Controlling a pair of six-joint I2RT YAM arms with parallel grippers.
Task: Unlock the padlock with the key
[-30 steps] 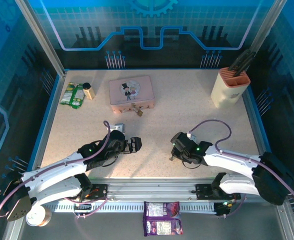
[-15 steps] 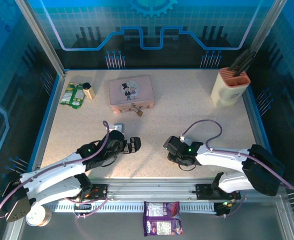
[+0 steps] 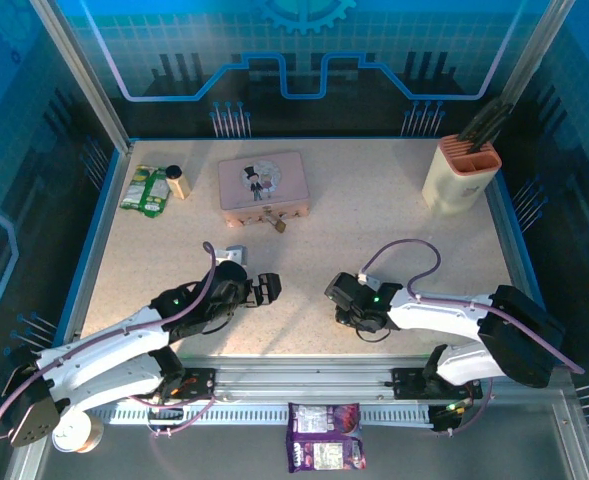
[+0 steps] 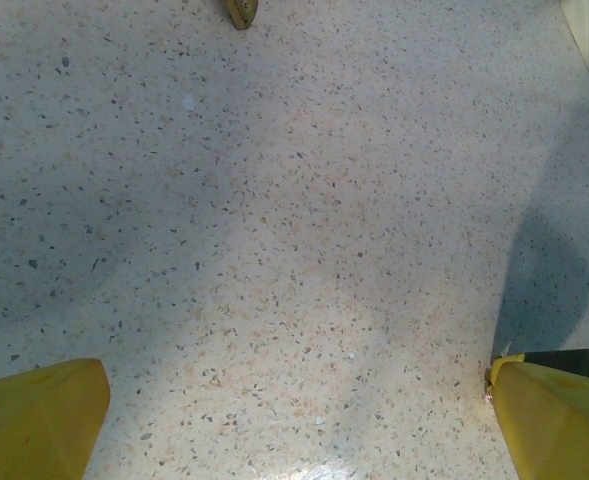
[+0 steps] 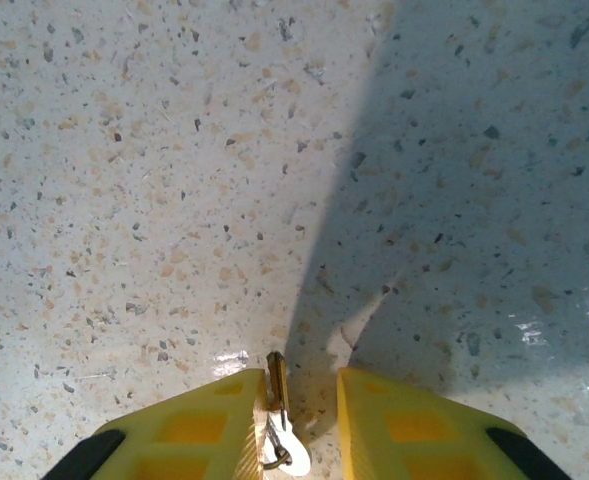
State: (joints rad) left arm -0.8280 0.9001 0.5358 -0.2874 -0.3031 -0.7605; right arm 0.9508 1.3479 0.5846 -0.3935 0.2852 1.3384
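Right claw (image 5: pixel 302 388) has slid leftward, narrowing around the key (image 5: pixel 276 395), which leans on one finger; whether it is truly pinched, I cannot tell; left claw (image 4: pixel 294 400) gapes wide, empty; the padlock (image 3: pixel 278 225) lies far ahead, untouched.

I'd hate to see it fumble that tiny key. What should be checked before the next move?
1. Key sits inside the right gripper: ok.
2. Key clamped firmly: not ok, a gap shows on one side.
3. Padlock at the pink tin's front edge, nothing blocking it: ok.
4. Left gripper open, free to help: ok.
5. Which way the keyhole faces: cannot tell.
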